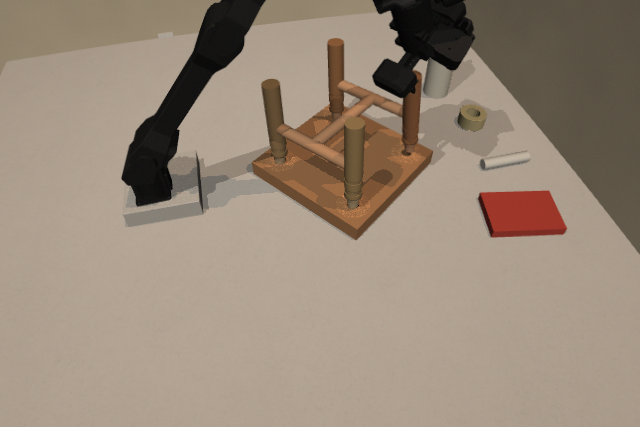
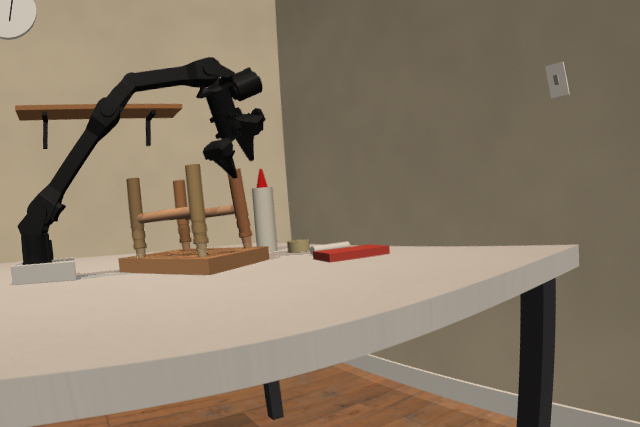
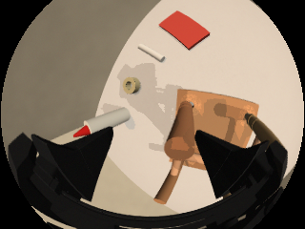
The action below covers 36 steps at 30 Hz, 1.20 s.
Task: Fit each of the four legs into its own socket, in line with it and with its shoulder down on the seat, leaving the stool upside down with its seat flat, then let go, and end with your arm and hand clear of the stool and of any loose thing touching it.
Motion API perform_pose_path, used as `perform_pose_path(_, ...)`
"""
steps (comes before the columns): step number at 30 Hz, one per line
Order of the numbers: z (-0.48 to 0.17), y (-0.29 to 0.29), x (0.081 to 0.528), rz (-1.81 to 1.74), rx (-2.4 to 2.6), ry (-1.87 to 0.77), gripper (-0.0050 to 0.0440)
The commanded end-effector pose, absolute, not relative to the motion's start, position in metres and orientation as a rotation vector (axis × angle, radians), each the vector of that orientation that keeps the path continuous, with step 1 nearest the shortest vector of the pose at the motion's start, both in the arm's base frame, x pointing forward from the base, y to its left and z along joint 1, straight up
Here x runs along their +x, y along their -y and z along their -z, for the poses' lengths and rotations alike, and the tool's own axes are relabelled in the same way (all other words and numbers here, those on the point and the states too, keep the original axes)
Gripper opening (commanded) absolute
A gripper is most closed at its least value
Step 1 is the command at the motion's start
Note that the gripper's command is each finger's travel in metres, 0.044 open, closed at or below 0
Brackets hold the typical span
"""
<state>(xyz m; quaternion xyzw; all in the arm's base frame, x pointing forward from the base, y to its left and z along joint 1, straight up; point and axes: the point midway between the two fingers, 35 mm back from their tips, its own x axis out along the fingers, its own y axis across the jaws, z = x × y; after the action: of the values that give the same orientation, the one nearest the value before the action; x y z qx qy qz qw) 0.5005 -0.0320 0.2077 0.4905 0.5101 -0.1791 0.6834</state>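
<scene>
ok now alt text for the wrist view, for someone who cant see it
Open claw, the top of one stool leg between its fingers, above an upside-down wooden stool seat with upright legs; a red-tipped white tube, tan ring, white rod and red block lie beyond.

top view: bottle (image 1: 437,78) (image 2: 264,218) (image 3: 109,120) tip hidden behind gripper (image 1: 421,63) (image 2: 244,168) (image 3: 154,133); exterior: clock (image 2: 15,14) cut by left edge; seat's (image 1: 356,223) (image 2: 170,264) (image 3: 229,102) sitting side hidden.
</scene>
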Motion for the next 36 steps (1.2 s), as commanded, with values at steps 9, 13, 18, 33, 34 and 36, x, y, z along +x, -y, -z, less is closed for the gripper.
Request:
perform_pose_path(9,-0.210,0.024,0.503,0.377,1.098,-1.144,0.0440)
perform_pose_path(13,-0.210,0.024,0.503,0.377,1.098,-1.144,0.0440)
perform_pose_path(18,-0.210,0.024,0.503,0.377,1.098,-1.144,0.0440)
perform_pose_path(33,-0.208,0.037,0.492,0.401,1.100,-1.143,0.0440)
perform_pose_path(34,-0.208,0.037,0.492,0.401,1.100,-1.143,0.0440)
perform_pose_path(36,-0.215,0.037,0.492,0.393,1.096,-1.131,0.0440)
